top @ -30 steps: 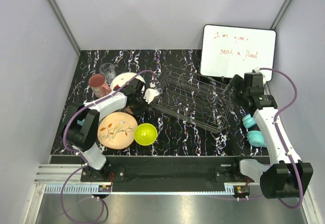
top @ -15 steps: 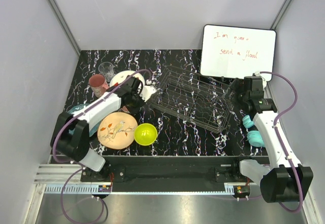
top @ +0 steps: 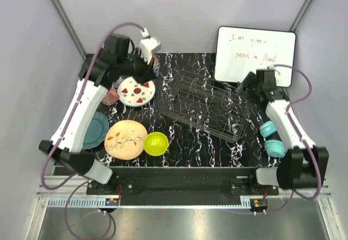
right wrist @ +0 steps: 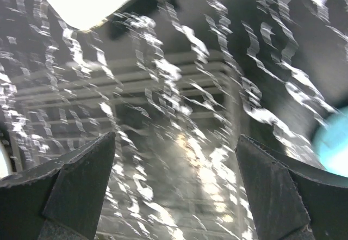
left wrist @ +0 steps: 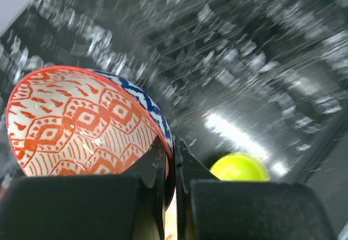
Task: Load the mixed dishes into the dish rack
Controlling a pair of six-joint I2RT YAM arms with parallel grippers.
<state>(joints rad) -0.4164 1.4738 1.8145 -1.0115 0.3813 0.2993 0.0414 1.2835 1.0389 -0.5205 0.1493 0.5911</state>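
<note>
Red-white patterned bowl (left wrist: 81, 125) is pinched by its rim in the left gripper (left wrist: 169, 152), whose two fingers are closed tight on the thin wall, one inside and one outside. The bowl is tipped on edge, showing its orange diamond pattern inside and blue pattern outside. In the top view this gripper is off the table, left of the far-left corner of the dish rack (top: 204, 105), and the bowl is not in the rack

The rack stands slightly askew on the black marbled table (top: 185, 60), with nothing visible in it. Left of the rack lies the white plate with red watermelon marks (top: 136, 91), and beyond that the pink mug (top: 110, 96), partly hidden by the arm. Nearer than the rack's left end sit the lime-green bowl (top: 156, 143), the peach bird-pattern plate (top: 125, 138) just beside it, and the teal plate (top: 97, 130) furthest left

The right gripper (right wrist: 175, 139) hovers by the rack's right end with its fingers spread wide, gripping nothing; its wrist view is blurred. A whiteboard (top: 254, 55) stands behind the rack's right end, and small teal curved objects (top: 270, 138) lie to the rack's right
</note>
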